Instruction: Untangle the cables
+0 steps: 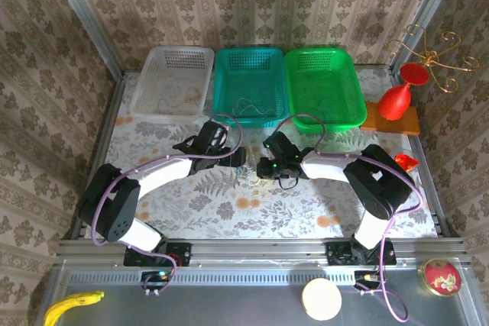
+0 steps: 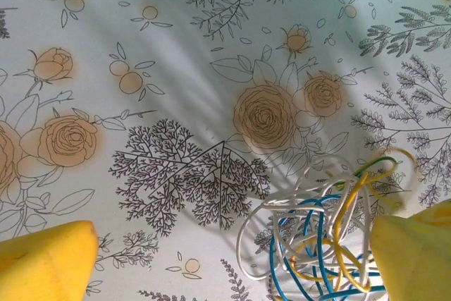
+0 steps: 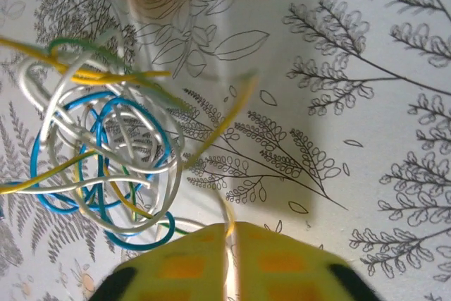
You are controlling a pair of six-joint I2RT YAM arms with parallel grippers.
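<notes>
Right wrist view has the right claw (image 3: 229,259) pressed together at the bottom edge. One thin pale-yellow strand (image 3: 225,213) seems to run into the seam, so I take the claw to be pinched on that strand. The cables (image 3: 106,146), a loose knot of white, blue, yellow and green loops, lie on the table (image 3: 366,139) up and to the left of that claw, just beside it. From the left wrist, the left claw (image 2: 232,237) stands wide apart with nothing in it. The knot sits between its pads, crowded against the right-hand pad (image 2: 416,244). From above, both claws meet mid-table with the knot between them. To my eye the coming pull turns on this: the right claw holds a strand leading out of the knot, so the left one is placed to pin the bulk while the right draws away.
</notes>
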